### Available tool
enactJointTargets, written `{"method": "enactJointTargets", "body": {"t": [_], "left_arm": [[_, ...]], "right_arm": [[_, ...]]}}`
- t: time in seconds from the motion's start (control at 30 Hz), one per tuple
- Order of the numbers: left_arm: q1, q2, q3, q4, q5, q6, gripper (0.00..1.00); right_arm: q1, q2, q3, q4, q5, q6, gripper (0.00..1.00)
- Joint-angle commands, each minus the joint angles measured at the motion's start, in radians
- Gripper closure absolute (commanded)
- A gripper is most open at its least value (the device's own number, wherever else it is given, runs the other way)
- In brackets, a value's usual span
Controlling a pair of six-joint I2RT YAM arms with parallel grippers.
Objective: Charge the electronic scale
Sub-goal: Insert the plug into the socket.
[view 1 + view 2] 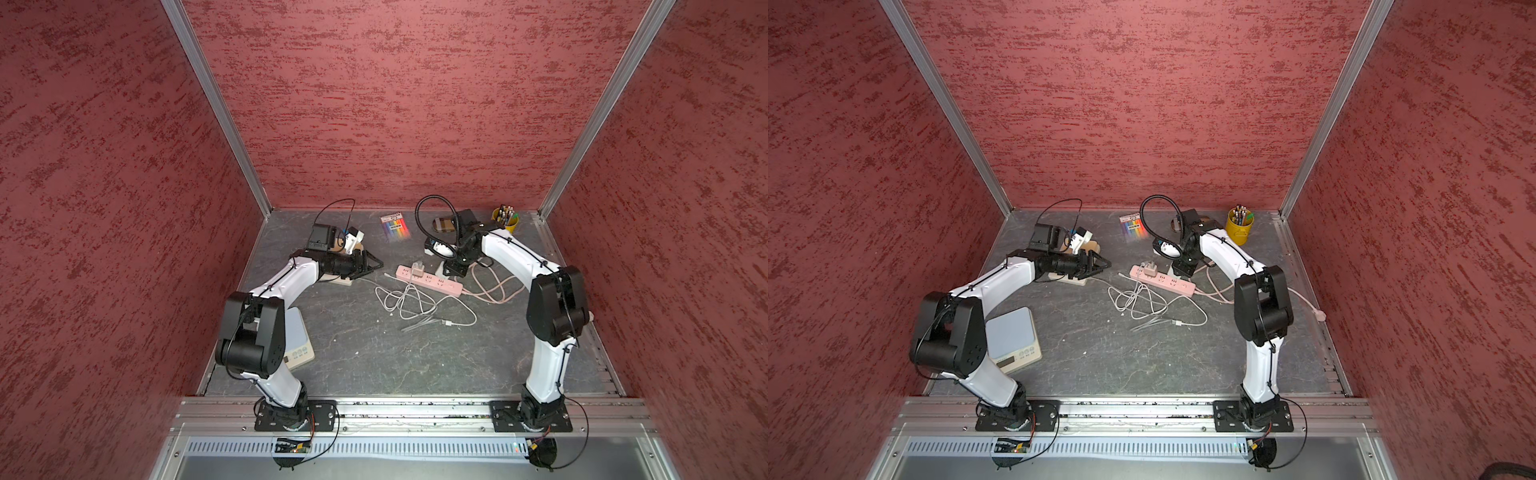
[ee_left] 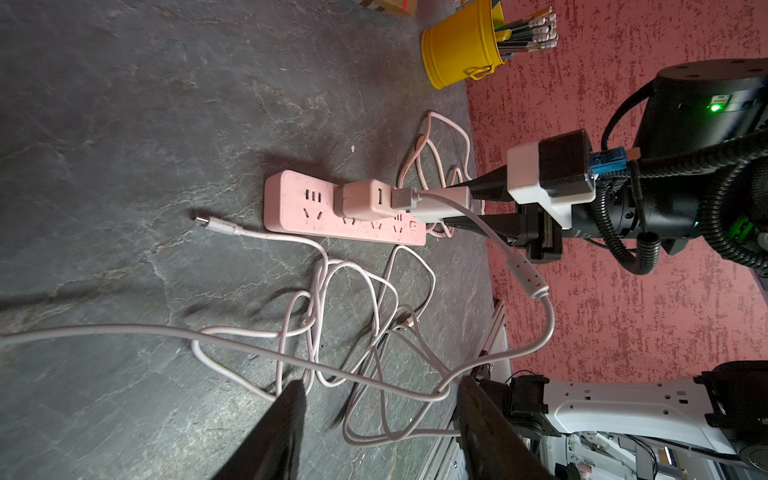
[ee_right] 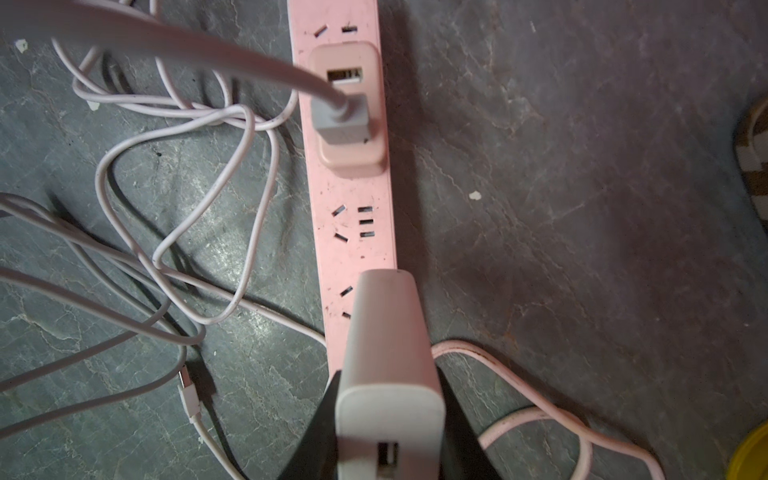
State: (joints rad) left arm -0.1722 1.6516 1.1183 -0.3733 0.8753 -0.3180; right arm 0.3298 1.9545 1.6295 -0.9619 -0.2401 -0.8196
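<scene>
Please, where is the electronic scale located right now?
In both top views the electronic scale lies at the front left, partly hidden behind the left arm at its elbow, far from the pink power strip.

The scale (image 1: 1013, 334) sits on the table (image 1: 1100, 357) by the left arm's elbow, a white cable (image 1: 1142, 303) tangles beside the pink power strip (image 1: 1167, 283), the left hand (image 1: 1106, 264) hovers with jaws parted, and the right hand (image 1: 1177, 272) perhaps pinches a pale block (image 1: 1171, 270) above that strip.
</scene>
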Motion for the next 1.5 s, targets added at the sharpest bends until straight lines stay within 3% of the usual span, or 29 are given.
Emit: {"method": "enactJointTargets", "body": {"t": [0.0, 0.63, 0.93, 1.47], "left_arm": [[0.003, 0.013, 0.014, 0.02, 0.021, -0.001, 0.41], [0.013, 0.019, 0.018, 0.012, 0.026, 0.003, 0.39], [0.017, 0.027, 0.022, 0.007, 0.034, 0.006, 0.38], [0.027, 0.011, 0.005, -0.003, 0.039, 0.016, 0.35]], "right_arm": [[-0.003, 0.009, 0.017, -0.027, -0.015, -0.019, 1.0], [0.04, 0.06, -0.011, -0.042, 0.09, -0.047, 1.0], [0.067, -0.011, -0.096, -0.009, 0.154, -0.103, 1.0], [0.088, 0.01, -0.054, -0.067, 0.149, -0.081, 1.0]]}}
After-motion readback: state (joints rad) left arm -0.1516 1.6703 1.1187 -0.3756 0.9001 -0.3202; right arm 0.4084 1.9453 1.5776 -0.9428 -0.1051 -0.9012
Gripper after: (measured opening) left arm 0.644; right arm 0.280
